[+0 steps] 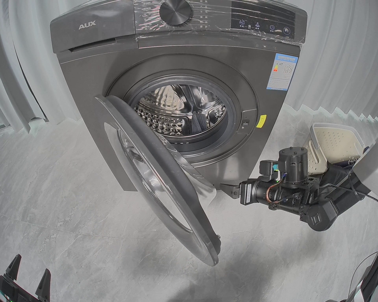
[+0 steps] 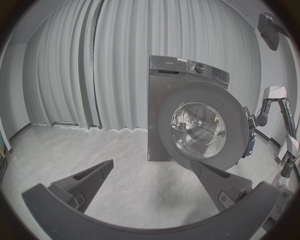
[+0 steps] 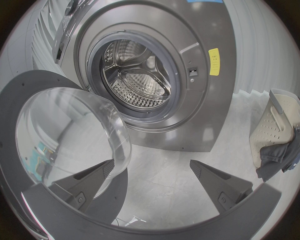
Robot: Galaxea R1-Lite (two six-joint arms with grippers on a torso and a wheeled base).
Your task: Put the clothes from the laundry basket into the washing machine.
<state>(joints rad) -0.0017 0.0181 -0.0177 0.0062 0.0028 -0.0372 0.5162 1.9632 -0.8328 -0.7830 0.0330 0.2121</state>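
We find pale lettering (image 1: 87, 25) on the drawer front (image 1: 112, 21) of the grey metal front-loading washing machine (image 1: 90, 78). A blue and white rectangular label (image 1: 282, 72) sits at the upper right of its front panel; its print is too small to make out. A small yellow sticker (image 1: 261, 121) stands beside the door opening, print likewise illegible. We note white symbols (image 1: 256, 26) on the dark display strip (image 1: 262, 13).

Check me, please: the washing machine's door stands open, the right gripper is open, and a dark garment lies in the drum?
Not quite: the right wrist view shows the drum empty; the dark garment hangs over the laundry basket. The door stands open and the right gripper is open.
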